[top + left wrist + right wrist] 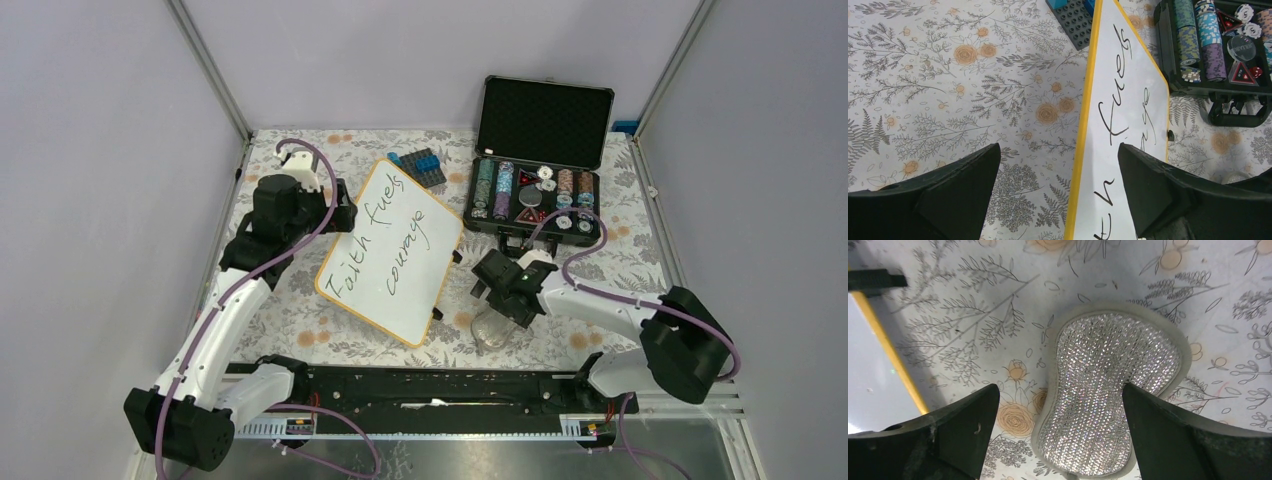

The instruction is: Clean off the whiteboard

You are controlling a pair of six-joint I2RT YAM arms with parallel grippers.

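Observation:
The whiteboard [392, 252] lies tilted on the flowered tablecloth, with a yellow rim and black handwriting on it. My left gripper [340, 216] hovers open over the board's left long edge. In the left wrist view the rim runs between the left gripper's [1058, 150] fingers, and the whiteboard [1130, 100] lies under the right finger. My right gripper [497, 300] stands open over a silvery, glittering sponge [491, 330] just right of the board. In the right wrist view the sponge [1108, 390] lies flat between the right gripper's [1060, 390] spread fingers, which do not touch it. The whiteboard [868, 370] shows at the left edge.
An open black chip case [545, 125] with poker chips stands at the back right, close to the board's far corner. Blue and grey toy bricks [420, 166] lie behind the board. Grey walls with metal posts close in the table on three sides.

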